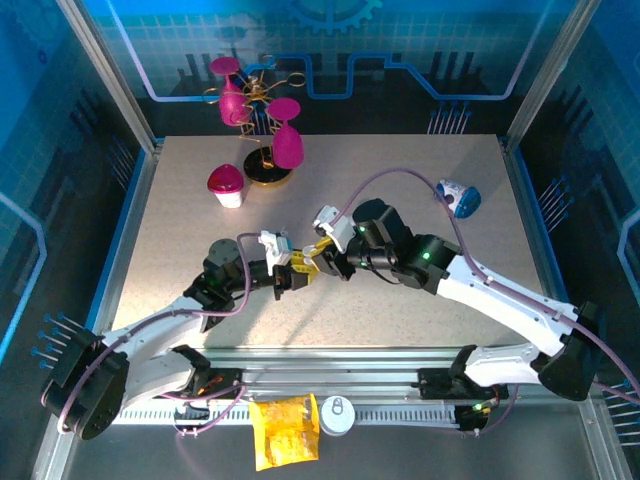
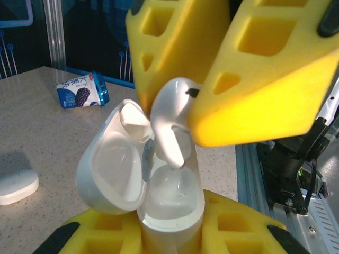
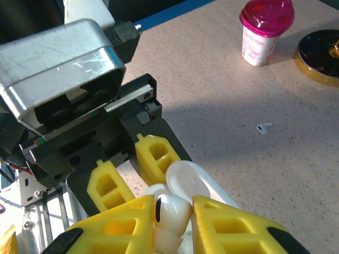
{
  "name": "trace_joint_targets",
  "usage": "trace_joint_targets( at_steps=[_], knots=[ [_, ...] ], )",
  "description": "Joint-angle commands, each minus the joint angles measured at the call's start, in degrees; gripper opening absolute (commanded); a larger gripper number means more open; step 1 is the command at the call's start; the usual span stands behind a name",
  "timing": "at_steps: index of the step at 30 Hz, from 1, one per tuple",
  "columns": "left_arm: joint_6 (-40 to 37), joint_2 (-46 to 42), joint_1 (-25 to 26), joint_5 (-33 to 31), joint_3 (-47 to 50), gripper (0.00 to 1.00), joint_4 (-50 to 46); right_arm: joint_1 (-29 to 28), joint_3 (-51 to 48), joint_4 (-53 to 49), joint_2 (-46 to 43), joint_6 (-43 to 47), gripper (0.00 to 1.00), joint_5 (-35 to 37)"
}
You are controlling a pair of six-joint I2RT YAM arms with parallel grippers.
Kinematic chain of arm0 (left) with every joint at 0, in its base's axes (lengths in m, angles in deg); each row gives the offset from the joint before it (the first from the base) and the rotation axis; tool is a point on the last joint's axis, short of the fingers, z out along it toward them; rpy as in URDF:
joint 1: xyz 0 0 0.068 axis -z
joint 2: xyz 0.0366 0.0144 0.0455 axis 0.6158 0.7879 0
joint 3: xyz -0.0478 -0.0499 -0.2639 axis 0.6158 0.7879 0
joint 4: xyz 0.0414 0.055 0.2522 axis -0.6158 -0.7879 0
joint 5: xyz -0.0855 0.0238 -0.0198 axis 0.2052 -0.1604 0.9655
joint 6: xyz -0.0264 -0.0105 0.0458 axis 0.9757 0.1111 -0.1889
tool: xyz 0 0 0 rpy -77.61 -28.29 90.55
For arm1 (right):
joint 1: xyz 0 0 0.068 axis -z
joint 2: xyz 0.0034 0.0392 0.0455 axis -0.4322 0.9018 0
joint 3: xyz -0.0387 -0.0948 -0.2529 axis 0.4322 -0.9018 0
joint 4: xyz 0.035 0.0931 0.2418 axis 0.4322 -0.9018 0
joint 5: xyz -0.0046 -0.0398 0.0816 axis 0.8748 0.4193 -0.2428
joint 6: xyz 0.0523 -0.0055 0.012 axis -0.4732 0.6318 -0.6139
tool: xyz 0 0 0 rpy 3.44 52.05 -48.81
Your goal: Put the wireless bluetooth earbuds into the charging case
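Low in the middle of the left wrist view, the left gripper (image 2: 169, 236) is clamped on the open charging case (image 2: 170, 201), and the right gripper (image 2: 179, 99) above pinches an earbud (image 2: 168, 124), stem pointing down into the case's mouth.

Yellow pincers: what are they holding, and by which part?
The right pincer pinches a white earbud by its round head, stem pointing down. The left pincer grips the open charging case by its lower body.

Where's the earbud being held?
In the left wrist view, it's pinched in the right gripper, stem down over the open case held by the left gripper.
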Motion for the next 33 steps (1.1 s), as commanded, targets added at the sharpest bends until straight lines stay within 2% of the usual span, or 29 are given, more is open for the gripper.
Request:
trace_joint_targets(
  at_steps=[1, 18, 25, 33],
  knots=[
    [1.42, 0.4, 0.43, 2.84, -2.14, 0.16, 3.69, -0.8, 1.77, 3.2, 1.07, 0.65, 0.21, -2.46],
    [3.92, 0.78, 0.55, 1.23, -3.04, 0.17, 5.61, -1.22, -0.6, 4.27, 1.86, 0.38, 0.23, -2.85],
    [3.88, 0.39, 0.55, 1.45, -2.75, 0.17, 5.49, -0.7, 0.0, 3.05, -0.02, -1.56, 0.43, 0.31],
    [2.53, 0.4, 0.52, 1.62, -2.51, 0.17, 5.12, -0.05, -0.05, 3.87, -5.07, -4.06, 0.56, 1.33]
  ],
)
